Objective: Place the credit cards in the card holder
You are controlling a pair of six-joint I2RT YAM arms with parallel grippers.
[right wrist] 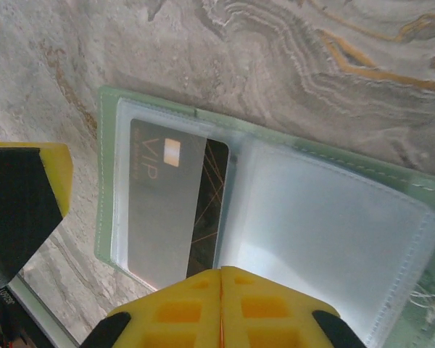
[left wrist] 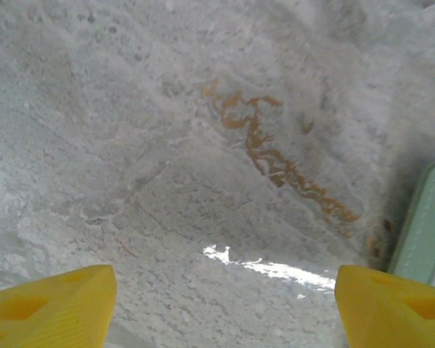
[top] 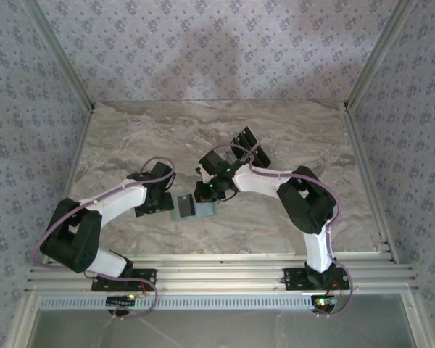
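Card holder (top: 205, 211) lying open near table centre, VIP card (right wrist: 167, 210) tucked into one pocket.
Right gripper (right wrist: 221, 293) closed fingertip to fingertip on nothing visible, likely for nudging; left gripper (left wrist: 225, 312) spread wide at holder's 9 o'clock, probably bracing.

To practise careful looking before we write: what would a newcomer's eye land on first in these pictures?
An open pale green card holder lies on the marble table, with a dark card marked VIP in one clear sleeve. The right end effector, yellow and shut, sits at the holder's edge; the left end effector stands open beside it.
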